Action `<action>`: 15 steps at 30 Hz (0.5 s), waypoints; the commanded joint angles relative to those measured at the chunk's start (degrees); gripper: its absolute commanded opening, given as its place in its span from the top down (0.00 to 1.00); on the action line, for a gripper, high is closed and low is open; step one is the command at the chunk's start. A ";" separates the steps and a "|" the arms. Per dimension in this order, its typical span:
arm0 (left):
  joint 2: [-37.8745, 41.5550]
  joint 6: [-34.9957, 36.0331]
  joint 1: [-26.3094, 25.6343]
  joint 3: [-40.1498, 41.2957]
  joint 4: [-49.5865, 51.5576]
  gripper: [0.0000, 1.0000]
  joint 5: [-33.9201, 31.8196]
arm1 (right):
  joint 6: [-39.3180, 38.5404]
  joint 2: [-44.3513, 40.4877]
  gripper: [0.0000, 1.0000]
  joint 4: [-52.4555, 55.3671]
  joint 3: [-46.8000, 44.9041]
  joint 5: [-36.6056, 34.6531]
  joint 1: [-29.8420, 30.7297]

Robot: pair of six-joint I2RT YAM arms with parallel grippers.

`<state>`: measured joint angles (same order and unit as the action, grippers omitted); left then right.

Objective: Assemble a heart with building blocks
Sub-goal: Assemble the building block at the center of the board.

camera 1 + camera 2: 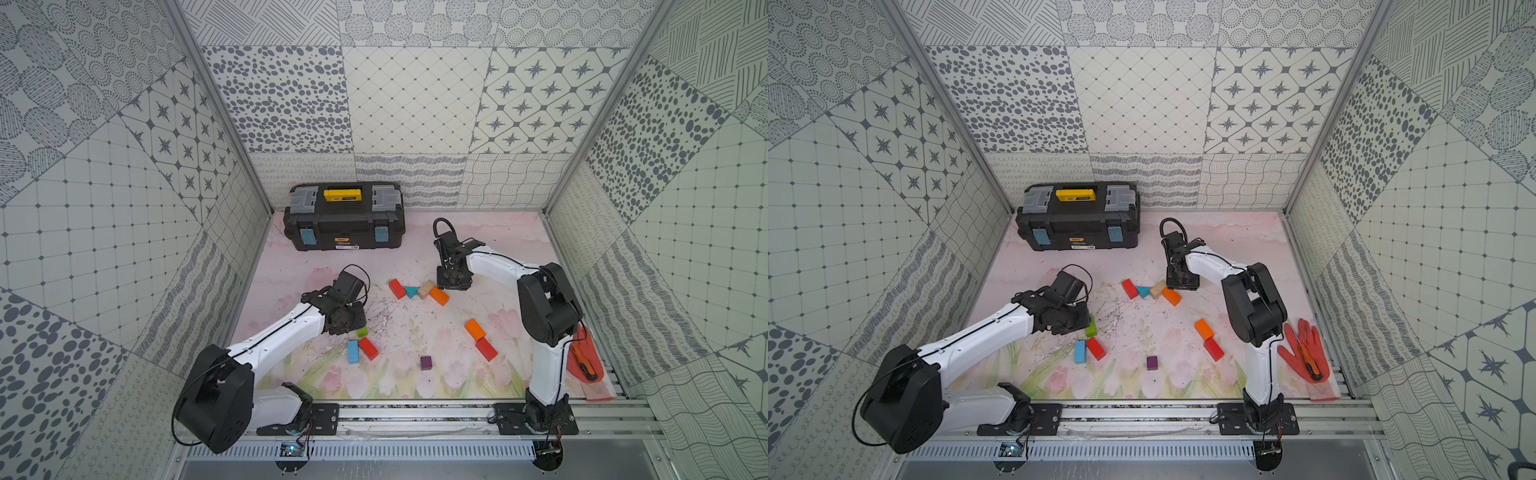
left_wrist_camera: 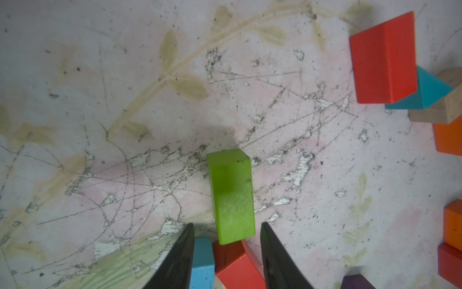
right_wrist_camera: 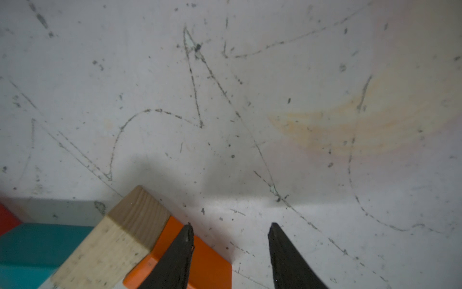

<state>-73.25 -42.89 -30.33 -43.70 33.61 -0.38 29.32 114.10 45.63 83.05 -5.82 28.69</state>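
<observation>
In both top views the heart [image 1: 417,291] is barely begun on the desk [image 1: 419,332]. A red block [image 1: 397,289], teal triangle [image 1: 411,292], plain-wood block [image 1: 426,289] and orange block [image 1: 439,296] touch in a short row at far centre. The other building blocks [image 1: 475,329] lie scattered, with the purple cube [image 1: 425,362] alone nearer the front. The left arm reaches low and forward, wrist tipped down over the green block [image 1: 1091,327]. The right arm stretches far, wrist pointing straight down beside the row's orange end. In the left wrist view the left claw [image 2: 226,224] is open, straddling the green block's near end with gaps on both sides. It should probably centre itself, close on the long sides, and lift clear of the second red block [image 2: 237,267] just beside it. In the right wrist view the right claw [image 3: 231,224] is open and empty, one finger over the orange block.
</observation>
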 commanded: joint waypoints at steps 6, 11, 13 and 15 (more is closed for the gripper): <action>-2.49 1.91 0.18 -0.66 -0.77 0.50 -0.59 | 0.30 -2.37 0.46 0.43 0.17 -4.06 0.32; -8.25 4.59 0.18 -4.92 0.15 0.47 -0.94 | 0.63 -11.84 0.44 2.07 -3.43 -8.23 1.19; -11.33 5.79 0.22 -6.99 1.22 0.47 -0.86 | 0.89 -15.02 0.43 2.51 -5.15 -8.06 1.51; -13.59 6.42 0.18 -8.20 1.96 0.47 -1.10 | 1.25 -17.52 0.43 2.87 -6.82 -7.59 1.68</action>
<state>-82.50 -40.45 -30.33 -48.64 33.89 -0.56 29.61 100.75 47.46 77.91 -11.84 29.87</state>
